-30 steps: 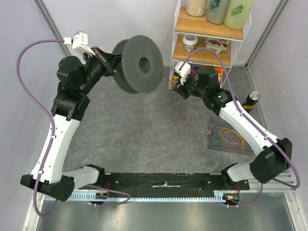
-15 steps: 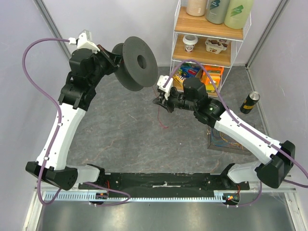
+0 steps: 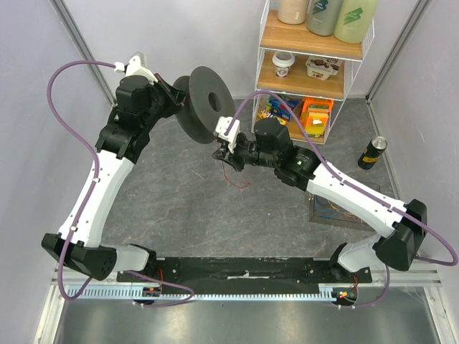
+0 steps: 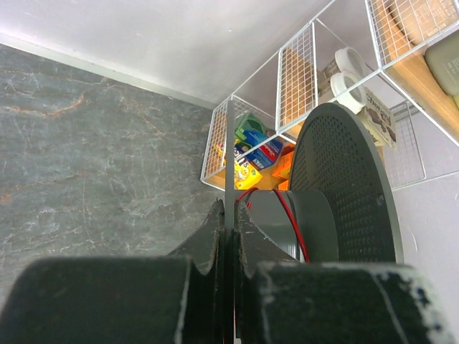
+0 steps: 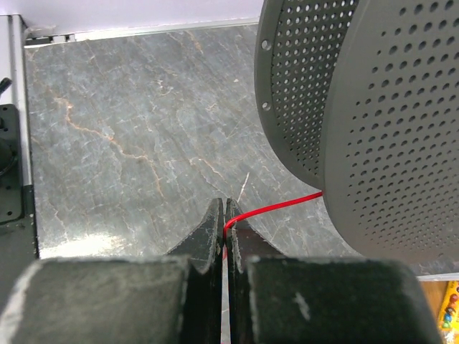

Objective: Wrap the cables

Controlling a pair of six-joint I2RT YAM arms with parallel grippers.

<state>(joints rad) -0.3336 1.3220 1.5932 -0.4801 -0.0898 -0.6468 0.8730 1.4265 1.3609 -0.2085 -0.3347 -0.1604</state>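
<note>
The dark grey spool [image 3: 206, 104] is held up in the air at the back, its perforated flanges nearly edge-on. My left gripper [image 3: 178, 95] is shut on the rim of its near flange [image 4: 229, 188]. A red cable [image 4: 290, 222] loops round the hub. My right gripper [image 3: 219, 153] sits just below and right of the spool, shut on the red cable [image 5: 278, 206]. The cable runs taut from the jaws to the spool [image 5: 373, 122]. Its loose end [image 3: 235, 177] dangles down to the table. More cables, orange, yellow and blue, lie in a tray [image 3: 337, 204].
A white wire shelf [image 3: 315, 72] stands at the back right with snack boxes, cups and bottles; it also shows in the left wrist view [image 4: 251, 143]. A black can [image 3: 374, 152] stands to its right. Purple hoses arc over both arms.
My right arm has swung left from the shelf to the spool, carrying the red cable. My left arm has turned the spool more edge-on and lowered it slightly.
</note>
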